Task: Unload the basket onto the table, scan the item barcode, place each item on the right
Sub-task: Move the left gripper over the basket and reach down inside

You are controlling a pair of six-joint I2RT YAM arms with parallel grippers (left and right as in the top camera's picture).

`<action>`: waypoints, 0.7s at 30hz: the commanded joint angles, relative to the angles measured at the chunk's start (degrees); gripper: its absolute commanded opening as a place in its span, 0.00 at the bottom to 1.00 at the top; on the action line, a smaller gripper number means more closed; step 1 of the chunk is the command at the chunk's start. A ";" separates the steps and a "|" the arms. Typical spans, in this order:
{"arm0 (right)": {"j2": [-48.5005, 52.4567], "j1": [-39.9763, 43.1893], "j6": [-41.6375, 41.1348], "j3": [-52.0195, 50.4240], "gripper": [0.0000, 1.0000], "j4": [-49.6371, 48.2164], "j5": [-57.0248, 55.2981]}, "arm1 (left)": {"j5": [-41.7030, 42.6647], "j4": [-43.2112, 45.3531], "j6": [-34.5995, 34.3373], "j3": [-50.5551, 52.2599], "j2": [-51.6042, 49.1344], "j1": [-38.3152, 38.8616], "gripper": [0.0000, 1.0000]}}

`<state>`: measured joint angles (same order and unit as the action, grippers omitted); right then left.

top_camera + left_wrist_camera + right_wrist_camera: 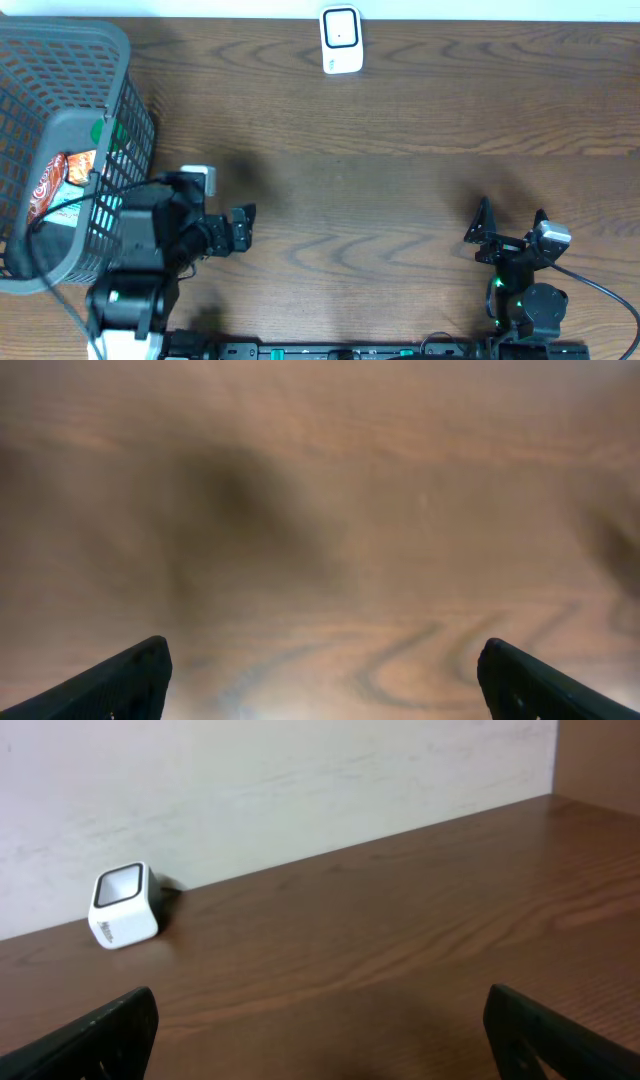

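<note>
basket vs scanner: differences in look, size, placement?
Basket is grey open mesh; scanner is solid white with a dark window. Basket is far larger than scanner. Basket sits at the left edge of the table, holding packets; scanner stands at the far edge, holding nothing. Both rest on the same wooden surface.

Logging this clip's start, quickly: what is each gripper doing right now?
Left gripper: open, holding nothing.
Right gripper: open, holding nothing.
</note>
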<state>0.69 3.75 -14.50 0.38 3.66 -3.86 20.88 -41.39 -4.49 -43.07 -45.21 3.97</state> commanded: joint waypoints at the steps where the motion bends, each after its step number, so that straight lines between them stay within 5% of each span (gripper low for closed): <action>1: -0.31 0.28 -0.48 -0.07 0.99 0.20 -0.33 | 3.32 -3.10 0.37 -4.81 -3.26 0.24 0.98; 10: -0.31 0.28 -0.48 -0.07 0.99 0.22 -0.35 | -0.72 -17.18 0.28 -30.47 -16.83 0.24 0.98; 16: -0.31 0.28 -0.48 -0.07 0.99 0.22 -0.33 | -15.37 -22.91 -10.64 -46.93 -22.73 -0.85 0.98; 21: -0.31 0.28 -0.48 -0.07 0.99 0.20 -0.35 | -17.77 -25.07 -14.97 -54.40 -24.28 -6.32 0.98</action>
<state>0.69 3.75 -14.50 0.38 3.66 -3.86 7.84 -65.87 -14.61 -94.00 -68.93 0.54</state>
